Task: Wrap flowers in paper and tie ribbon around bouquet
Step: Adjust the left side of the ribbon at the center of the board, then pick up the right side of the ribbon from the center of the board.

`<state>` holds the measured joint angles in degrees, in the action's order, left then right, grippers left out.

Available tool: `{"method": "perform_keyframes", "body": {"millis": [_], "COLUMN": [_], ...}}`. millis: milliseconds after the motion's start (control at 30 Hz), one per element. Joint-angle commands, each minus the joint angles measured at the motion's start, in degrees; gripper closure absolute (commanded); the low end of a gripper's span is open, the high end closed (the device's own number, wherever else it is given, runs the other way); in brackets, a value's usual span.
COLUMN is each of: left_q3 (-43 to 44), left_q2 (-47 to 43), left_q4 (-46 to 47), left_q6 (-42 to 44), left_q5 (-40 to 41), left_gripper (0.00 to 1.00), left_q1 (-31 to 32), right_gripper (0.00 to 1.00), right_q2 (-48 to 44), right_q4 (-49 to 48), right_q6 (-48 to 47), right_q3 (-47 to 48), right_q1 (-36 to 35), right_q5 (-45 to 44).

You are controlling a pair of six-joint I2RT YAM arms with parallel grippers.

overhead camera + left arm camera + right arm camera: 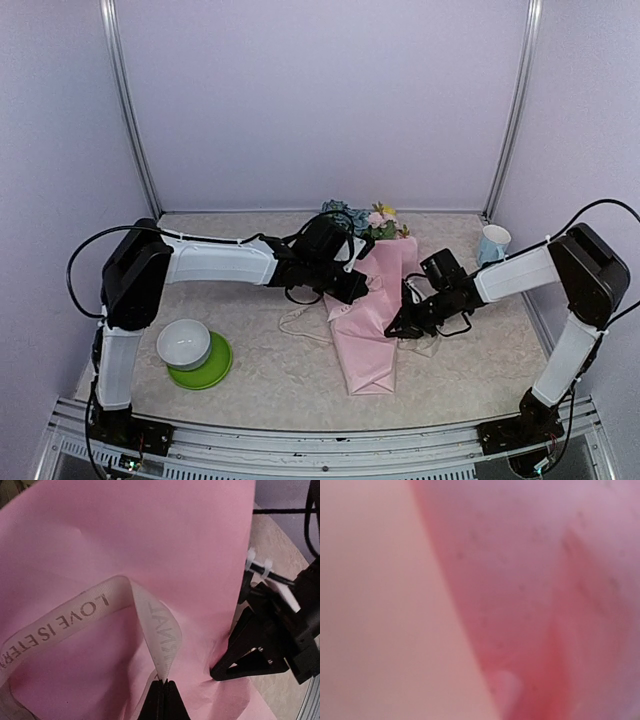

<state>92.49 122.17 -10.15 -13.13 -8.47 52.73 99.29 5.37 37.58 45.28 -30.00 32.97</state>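
The bouquet (388,268) lies on the table, a pink paper (368,345) cone with the flowers (380,217) showing at its far, wide end. My left gripper (352,292) hovers over the cone's left side. In the left wrist view it (164,682) is shut on the cream lettered ribbon (75,617), which loops across the paper (175,540). More ribbon (300,323) trails on the table left of the cone. My right gripper (392,330) is at the cone's right edge, its black tip (217,671) pressed into a crease. Blurred pink paper (545,580) fills the right part of the right wrist view and hides its jaws.
A white bowl (183,343) sits on a green plate (210,372) at the near left. A pale blue cup (494,242) stands at the back right. Metal frame posts (130,110) rise at the back corners, with walls close behind.
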Motion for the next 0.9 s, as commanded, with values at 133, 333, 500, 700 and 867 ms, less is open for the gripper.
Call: {"method": "perform_keyframes", "body": {"millis": [133, 333, 500, 700, 867], "left_q3": [8.5, 13.8, 15.0, 13.4, 12.7], "left_q2": [8.8, 15.3, 18.7, 19.7, 19.7], "left_q4": [-1.0, -4.0, -6.8, -5.3, -4.6], "left_q6": [-2.1, -2.2, -2.8, -3.6, -3.7], "left_q5": [-8.8, -8.1, -9.6, -11.6, -11.6], "left_gripper": [1.0, 1.0, 1.0, 1.0, 1.0], "left_q1": [0.0, -0.1, -0.2, -0.2, 0.1], "right_gripper": [1.0, 0.85, 0.71, 0.6, 0.51], "right_q2": [-0.5, -4.0, -10.7, -18.9, -17.5], "right_q4": [0.2, 6.4, 11.6, 24.6, 31.3], "right_q6": [1.6, 0.9, 1.1, -1.3, -5.2], "right_q3": [-1.3, 1.1, 1.5, 4.7, 6.0], "right_q1": [-1.5, -3.5, -3.8, -1.3, 7.0], "right_q5": [-1.3, -4.2, -6.5, -17.6, -29.8]}}
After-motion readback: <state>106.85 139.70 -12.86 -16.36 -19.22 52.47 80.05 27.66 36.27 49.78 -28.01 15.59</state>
